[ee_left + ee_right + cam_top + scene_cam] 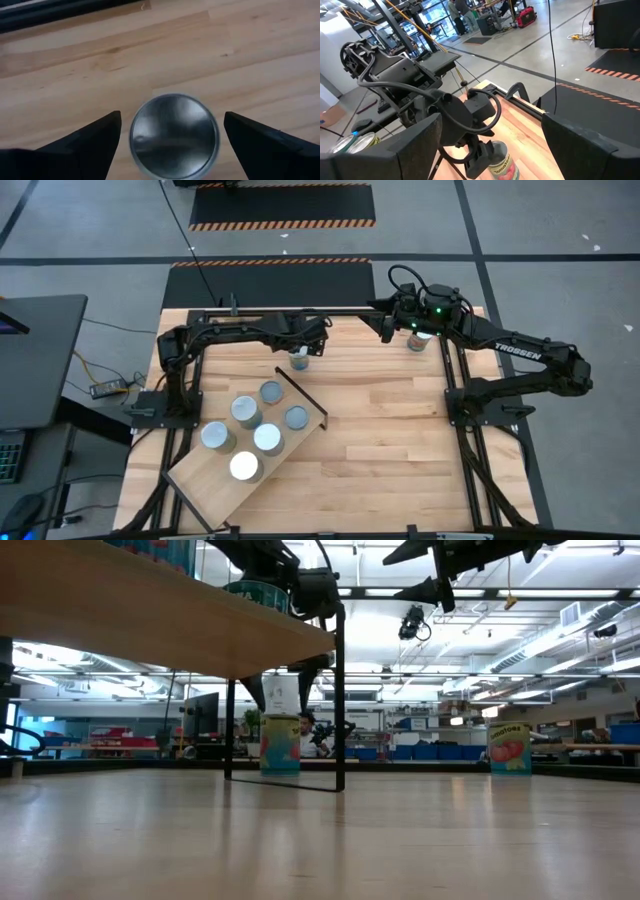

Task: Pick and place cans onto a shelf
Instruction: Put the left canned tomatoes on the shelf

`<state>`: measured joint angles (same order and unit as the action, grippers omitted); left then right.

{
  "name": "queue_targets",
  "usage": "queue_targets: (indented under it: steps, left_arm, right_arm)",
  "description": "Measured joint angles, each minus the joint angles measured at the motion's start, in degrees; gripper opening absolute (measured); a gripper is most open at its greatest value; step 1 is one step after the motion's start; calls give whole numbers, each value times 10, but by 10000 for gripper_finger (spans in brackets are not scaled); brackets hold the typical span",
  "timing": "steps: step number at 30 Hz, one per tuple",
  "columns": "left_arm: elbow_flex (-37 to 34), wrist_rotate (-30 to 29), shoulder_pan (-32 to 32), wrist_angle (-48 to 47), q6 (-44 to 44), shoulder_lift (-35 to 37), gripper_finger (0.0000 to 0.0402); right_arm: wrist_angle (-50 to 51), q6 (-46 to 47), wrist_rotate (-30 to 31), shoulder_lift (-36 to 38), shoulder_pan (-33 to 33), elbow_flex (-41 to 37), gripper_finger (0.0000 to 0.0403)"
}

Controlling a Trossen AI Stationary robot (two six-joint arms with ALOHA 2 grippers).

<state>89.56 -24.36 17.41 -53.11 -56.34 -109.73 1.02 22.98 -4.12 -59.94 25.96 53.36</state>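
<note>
Bright, even overhead light. Ceiling strip lights glare above the dark, backlit shelf; beneath it, the tabletop looks softly blurred.

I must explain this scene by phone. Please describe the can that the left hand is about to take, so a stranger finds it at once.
Find the plywood shelf lying slanted on the table. Beyond its far corner, near the table's back edge, one can stands on bare tabletop between the left hand's open fingers. Six cans sit on the shelf; this one does not.
</note>
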Motion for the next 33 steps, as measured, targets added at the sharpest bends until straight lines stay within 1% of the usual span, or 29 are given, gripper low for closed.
queue_targets:
  steps: [6, 10, 17, 21, 24, 25, 28, 31, 33]
  left_arm:
    - [-2, 15, -2, -13, 0, -16, 359]
    - [0, 0, -3, -5, 1, -11, 359]
    - [-1, 4, 4, -22, 4, -13, 359]
    - [-1, 40, 29, -16, 32, -13, 359]
    - [-1, 49, 42, -11, 42, -13, 359]
    - [-1, 61, 45, -12, 45, -13, 359]
    - [-1, 86, 50, -12, 45, -13, 359]
    - [-1, 93, 50, -14, 40, -13, 359]
    - [-1, 109, 52, -21, 38, -13, 359]
  right_arm:
    - [0, 0, 0, 0, 0, 0, 351]
    - [0, 0, -4, 0, -1, 0, 351]
    - [0, 0, -4, 0, -1, 0, 351]
    - [1, 0, -5, 0, -1, 0, 351]
    - [1, 0, -5, 0, -1, 0, 351]
    - [2, 0, -5, 0, -1, 0, 351]
    - [2, 0, -13, 0, -1, 0, 351]
    - [2, 0, -16, 0, -1, 0, 351]
    - [2, 0, -16, 0, -1, 0, 351]
